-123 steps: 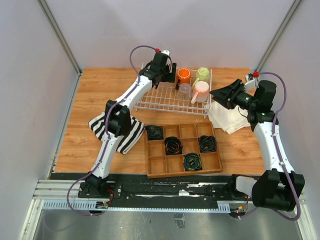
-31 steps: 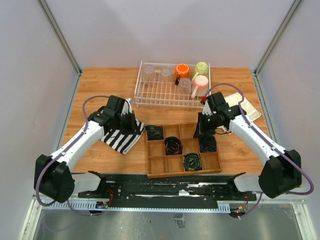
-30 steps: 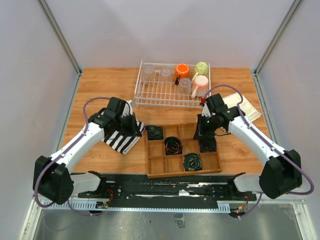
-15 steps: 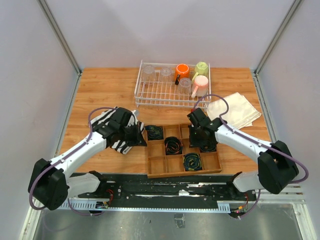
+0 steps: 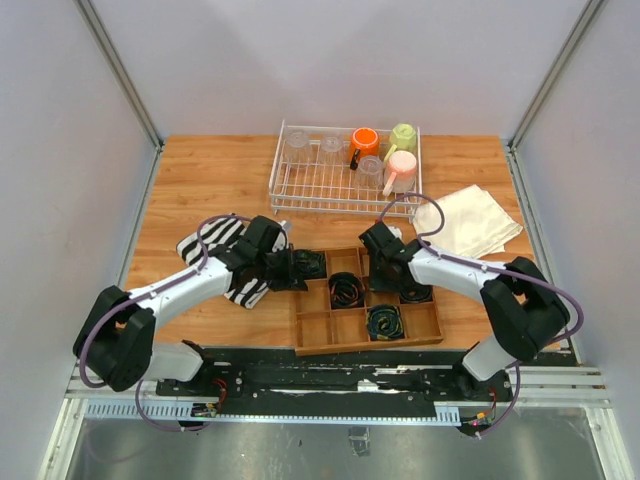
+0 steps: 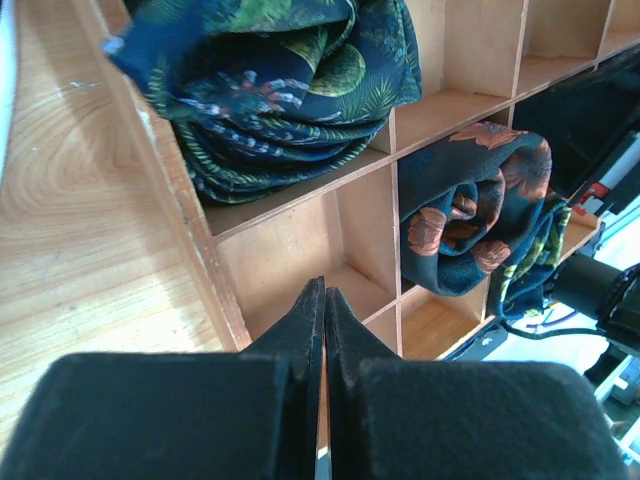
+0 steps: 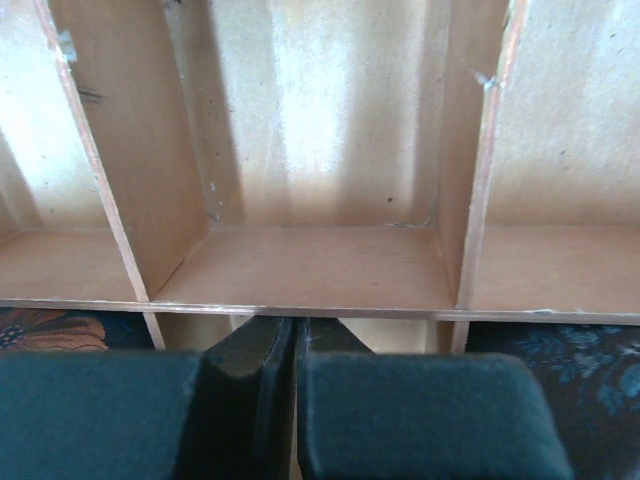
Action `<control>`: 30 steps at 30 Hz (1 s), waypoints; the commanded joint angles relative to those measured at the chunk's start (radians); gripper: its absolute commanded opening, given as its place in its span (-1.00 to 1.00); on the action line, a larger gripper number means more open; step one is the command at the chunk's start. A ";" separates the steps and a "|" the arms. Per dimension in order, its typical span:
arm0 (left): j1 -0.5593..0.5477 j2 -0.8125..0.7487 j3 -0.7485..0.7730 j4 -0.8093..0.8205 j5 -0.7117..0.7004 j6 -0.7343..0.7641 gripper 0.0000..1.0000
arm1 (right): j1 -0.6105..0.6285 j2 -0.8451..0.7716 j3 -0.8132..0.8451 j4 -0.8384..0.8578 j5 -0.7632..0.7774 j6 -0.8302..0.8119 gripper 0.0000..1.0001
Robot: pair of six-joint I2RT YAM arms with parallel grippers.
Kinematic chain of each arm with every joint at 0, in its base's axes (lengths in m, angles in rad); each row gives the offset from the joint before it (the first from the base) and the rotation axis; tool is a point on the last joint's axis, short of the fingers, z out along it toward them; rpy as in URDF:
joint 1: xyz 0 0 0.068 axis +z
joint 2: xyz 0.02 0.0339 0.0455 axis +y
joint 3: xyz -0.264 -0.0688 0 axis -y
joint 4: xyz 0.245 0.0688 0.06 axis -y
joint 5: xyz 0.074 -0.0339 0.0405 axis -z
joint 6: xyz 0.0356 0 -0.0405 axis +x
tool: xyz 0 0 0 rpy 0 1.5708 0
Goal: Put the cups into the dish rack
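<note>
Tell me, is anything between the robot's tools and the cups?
Yes. The left tool and right tool sit low at the wooden tray; the near wire side of the dish rack stands between them and the cups.

Wooden table (image 5: 200, 170), pale grey walls (image 5: 350, 60)

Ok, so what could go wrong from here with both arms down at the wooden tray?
The left gripper, jaws shut, sits right at the wooden tray's outer wall, so a sideways move could shove the tray. The right gripper, also shut, has its tips down in a compartment beside a divider and could catch it.
</note>
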 commanded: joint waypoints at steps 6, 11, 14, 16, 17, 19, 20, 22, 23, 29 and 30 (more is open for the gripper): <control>-0.025 0.075 0.167 -0.080 -0.134 0.078 -0.99 | 0.021 0.139 0.098 0.086 0.055 0.114 -0.99; -0.023 0.059 0.333 -0.199 -0.236 0.134 -0.95 | 0.021 0.184 0.159 0.063 0.096 0.168 -0.99; 0.001 0.036 0.380 -0.238 -0.260 0.141 -0.92 | 0.020 0.199 0.191 0.035 0.138 0.205 -0.99; 0.023 0.013 0.392 -0.252 -0.262 0.141 -0.92 | 0.019 0.205 0.210 0.024 0.161 0.223 -0.99; 0.033 0.001 0.395 -0.257 -0.264 0.143 -0.92 | 0.017 0.208 0.221 0.014 0.174 0.235 -0.99; 0.047 -0.024 0.396 -0.271 -0.279 0.148 -0.91 | 0.012 0.222 0.248 -0.003 0.191 0.255 -0.99; 0.053 -0.036 0.396 -0.279 -0.287 0.150 -0.91 | 0.010 0.228 0.263 -0.021 0.203 0.266 -0.99; 0.069 -0.060 0.396 -0.295 -0.300 0.154 -0.90 | 0.003 0.245 0.298 -0.054 0.218 0.286 -0.99; 0.075 -0.070 0.396 -0.302 -0.303 0.155 -0.90 | -0.002 0.254 0.318 -0.073 0.225 0.300 -0.99; 0.090 -0.111 0.393 -0.326 -0.320 0.154 -0.89 | -0.016 0.297 0.416 -0.143 0.246 0.370 -0.99; 0.091 -0.113 0.391 -0.331 -0.326 0.152 -0.89 | -0.016 0.302 0.433 -0.163 0.257 0.387 -0.99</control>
